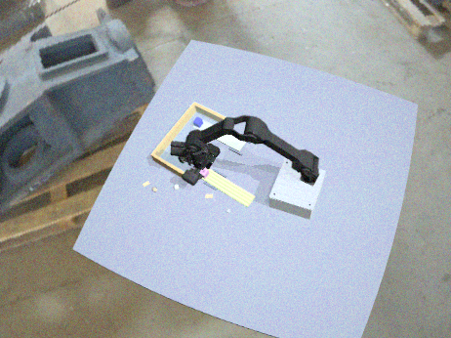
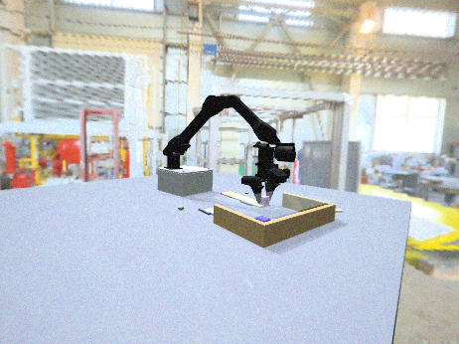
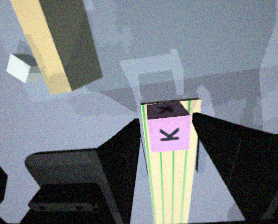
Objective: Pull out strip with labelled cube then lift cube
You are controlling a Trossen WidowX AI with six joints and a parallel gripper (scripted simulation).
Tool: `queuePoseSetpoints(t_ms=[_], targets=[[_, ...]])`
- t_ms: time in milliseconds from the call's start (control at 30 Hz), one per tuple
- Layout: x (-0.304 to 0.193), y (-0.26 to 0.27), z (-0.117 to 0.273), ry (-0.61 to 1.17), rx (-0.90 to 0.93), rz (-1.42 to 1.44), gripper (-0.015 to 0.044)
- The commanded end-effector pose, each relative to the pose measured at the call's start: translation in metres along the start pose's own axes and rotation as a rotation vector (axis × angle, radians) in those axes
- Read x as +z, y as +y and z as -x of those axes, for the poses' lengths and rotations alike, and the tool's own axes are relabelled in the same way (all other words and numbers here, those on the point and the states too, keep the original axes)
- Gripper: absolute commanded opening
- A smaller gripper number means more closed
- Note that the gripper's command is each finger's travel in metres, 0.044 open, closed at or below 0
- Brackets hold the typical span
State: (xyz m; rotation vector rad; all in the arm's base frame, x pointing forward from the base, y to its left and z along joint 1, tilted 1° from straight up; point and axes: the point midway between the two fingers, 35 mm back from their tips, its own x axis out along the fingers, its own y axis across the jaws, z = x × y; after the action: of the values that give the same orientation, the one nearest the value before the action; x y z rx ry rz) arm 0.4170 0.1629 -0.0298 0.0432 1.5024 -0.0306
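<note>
A cream strip with green lines (image 1: 229, 190) (image 2: 239, 198) (image 3: 167, 192) lies flat, its near part reaching toward the arm's base. The pink cube marked K (image 1: 204, 172) (image 2: 265, 201) (image 3: 170, 134) stands on its far end. My gripper (image 2: 264, 203) (image 3: 165, 120) points down around the cube, one finger on each side. It is partly open, with a narrow gap at the cube's left in the wrist view and a very slim one at its right. In the top view the fingers are largely hidden by the arm.
A wood-walled tray (image 1: 172, 136) (image 2: 300, 220) (image 3: 42, 42) stands beyond the cube, its wall near the gripper. A blue cube (image 1: 198, 122) (image 2: 262, 219) is inside it. A white panel (image 1: 233, 142) lies at its open side. Small loose bits (image 1: 209, 195) (image 3: 19, 68) are scattered outside the tray.
</note>
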Motion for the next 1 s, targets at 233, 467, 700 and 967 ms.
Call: queuePoseSetpoints(t_ms=[233, 467, 700, 967], targets=[[0.000, 0.000, 0.000, 0.000, 0.000, 0.000, 0.0105], [-0.004, -0.002, 0.004, 0.001, 0.000, 0.000, 0.0000], [-0.026, -0.012, 0.023, 0.005, 0.000, 0.003, 0.0000], [-0.052, -0.024, 0.040, 0.010, 0.000, 0.006, 0.0000]])
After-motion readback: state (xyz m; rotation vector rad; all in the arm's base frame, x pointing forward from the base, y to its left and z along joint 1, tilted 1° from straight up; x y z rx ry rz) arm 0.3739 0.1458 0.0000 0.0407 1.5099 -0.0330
